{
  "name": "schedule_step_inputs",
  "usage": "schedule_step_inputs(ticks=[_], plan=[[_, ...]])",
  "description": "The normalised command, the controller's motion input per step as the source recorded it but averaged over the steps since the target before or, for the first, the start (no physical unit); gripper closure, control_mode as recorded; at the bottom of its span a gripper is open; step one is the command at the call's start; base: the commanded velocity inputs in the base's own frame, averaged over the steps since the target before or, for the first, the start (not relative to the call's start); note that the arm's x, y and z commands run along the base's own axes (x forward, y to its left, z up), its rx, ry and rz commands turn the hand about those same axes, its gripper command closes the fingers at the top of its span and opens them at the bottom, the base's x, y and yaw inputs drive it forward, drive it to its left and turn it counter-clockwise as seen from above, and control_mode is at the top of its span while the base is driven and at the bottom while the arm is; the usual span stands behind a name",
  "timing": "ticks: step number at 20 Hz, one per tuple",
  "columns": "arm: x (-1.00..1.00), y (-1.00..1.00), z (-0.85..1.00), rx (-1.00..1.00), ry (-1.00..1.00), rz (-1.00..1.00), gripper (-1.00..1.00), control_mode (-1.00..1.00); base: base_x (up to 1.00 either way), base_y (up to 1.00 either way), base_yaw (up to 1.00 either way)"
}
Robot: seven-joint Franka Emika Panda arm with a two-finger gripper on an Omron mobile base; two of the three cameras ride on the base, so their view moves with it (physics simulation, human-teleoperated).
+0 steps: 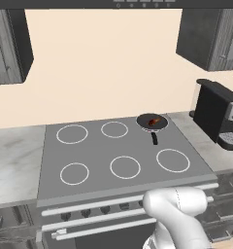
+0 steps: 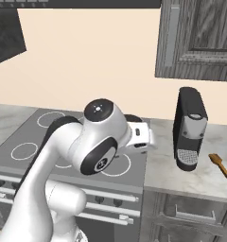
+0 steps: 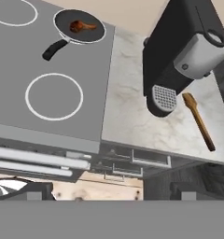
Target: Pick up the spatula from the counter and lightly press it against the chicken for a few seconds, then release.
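A wooden spatula (image 3: 198, 119) lies flat on the marble counter to the right of the coffee machine; it also appears near the right edge as the spatula (image 2: 222, 168). A brown piece of chicken (image 3: 81, 25) rests in a small black pan (image 3: 96, 31) on the stove's back right burner, seen from the left as the chicken (image 1: 155, 120). My gripper (image 3: 111, 192) hangs above the counter's front edge, well short of the spatula, open, with nothing between its fingertips (image 3: 32, 190).
A black coffee machine (image 2: 190, 127) stands on the counter between the stove (image 1: 123, 160) and the spatula. The pan's handle (image 1: 154, 138) points toward the front. Dark cabinets (image 2: 200, 38) hang above the counter. Drawers run below the counter edge.
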Motion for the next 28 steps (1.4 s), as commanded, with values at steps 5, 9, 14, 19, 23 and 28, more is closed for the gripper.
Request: schedule_step_inputs(ticks=[5,9,14,19,23,28], plan=[[0.00,-0.27,-0.08,0.00,0.02,-0.11,-1.00,-1.00,0.00,0.00,0.00],[0.00,-0.29,-0.08,0.00,0.00,-0.11,-1.00,-1.00,0.00,0.00,0.00],[0.00,-0.34,-0.09,0.00,0.00,-0.04,-1.00,-1.00,0.00,0.00,0.00],[0.02,-0.36,-0.10,0.00,0.00,0.00,-1.00,-1.00,0.00,0.00,0.00],[0.14,-0.28,-0.03,0.00,0.00,0.02,-1.00,-1.00,0.00,0.00,0.00],[0.17,-0.19,0.00,0.00,0.01,0.00,-1.00,-1.00,0.00,0.00,0.00]])
